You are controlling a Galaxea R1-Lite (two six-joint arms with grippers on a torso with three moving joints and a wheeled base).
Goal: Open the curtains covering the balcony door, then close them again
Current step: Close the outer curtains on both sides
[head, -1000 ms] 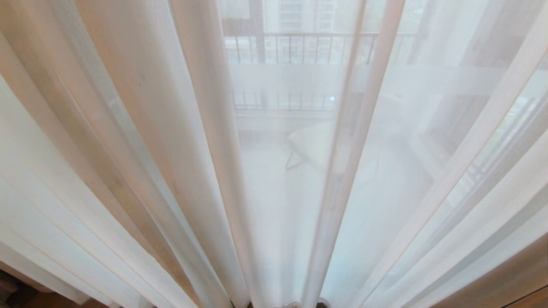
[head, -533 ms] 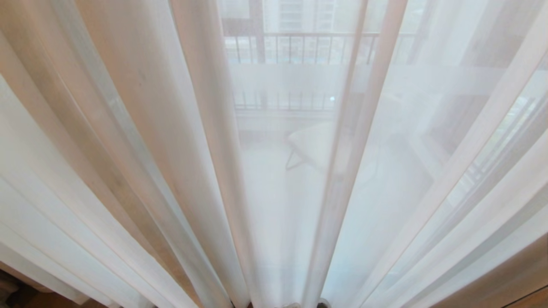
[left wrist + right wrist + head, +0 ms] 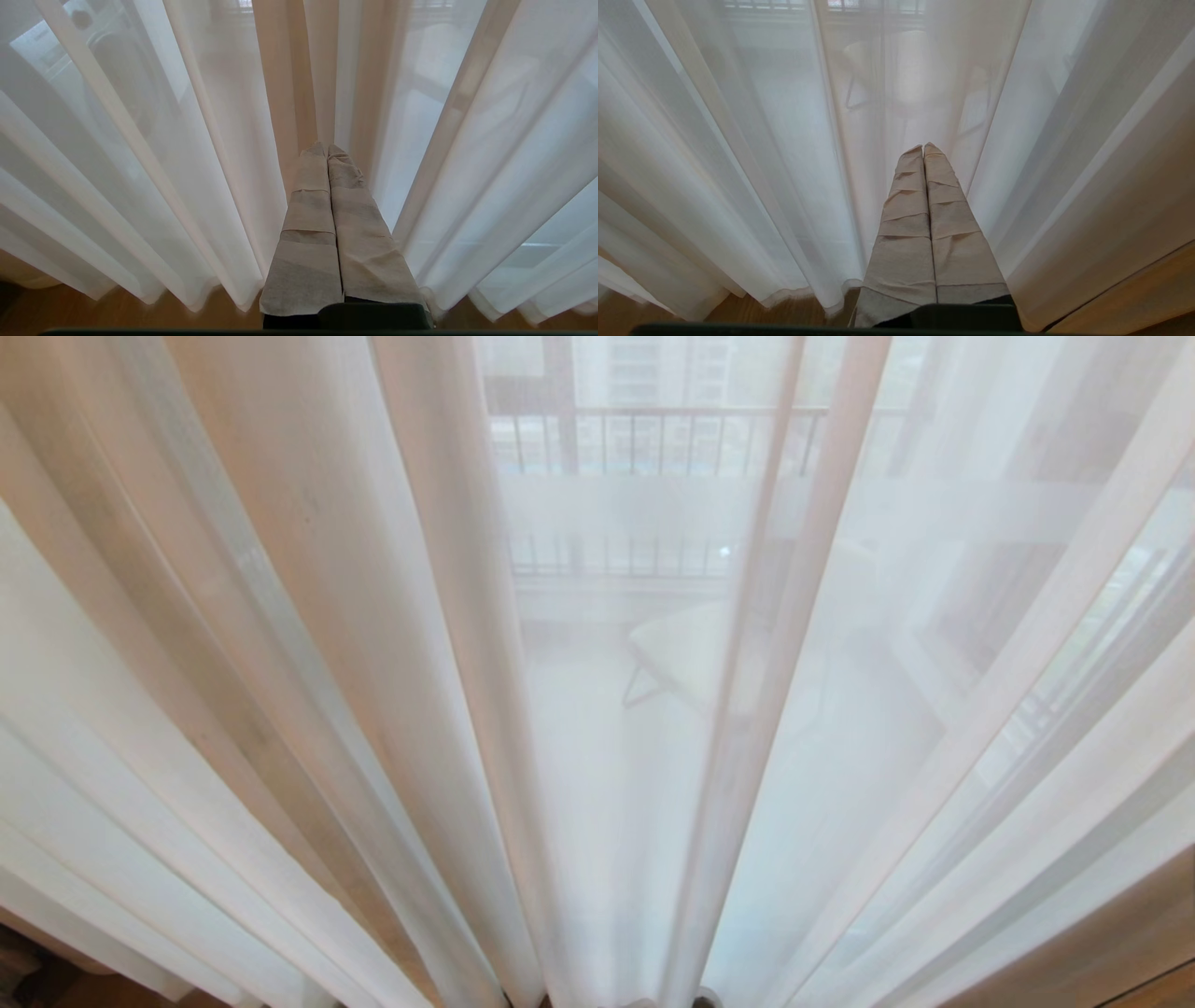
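Note:
Thin white sheer curtains (image 3: 392, 644) hang shut in long pleats across the whole head view, down to the floor. The balcony door behind them shows only as dim dark upright frame bars (image 3: 976, 597) through the fabric. Neither arm appears in the head view. In the left wrist view my left gripper (image 3: 326, 148) is shut, its tape-wrapped fingers pressed together and empty, pointing at a beige fold of the curtains (image 3: 285, 93) just ahead. My right gripper (image 3: 923, 148) is likewise shut and empty, tips close in front of the sheers (image 3: 784, 163).
Through the sheers a white chair (image 3: 681, 653) and a black railing (image 3: 653, 439) show on the balcony. Wooden floor (image 3: 117, 308) lies under the curtain hems (image 3: 794, 291). A brown beige strip (image 3: 1120, 943) runs along the lower right of the head view.
One sheer fold right of centre has drifted very slightly to the right. Nothing else differs.

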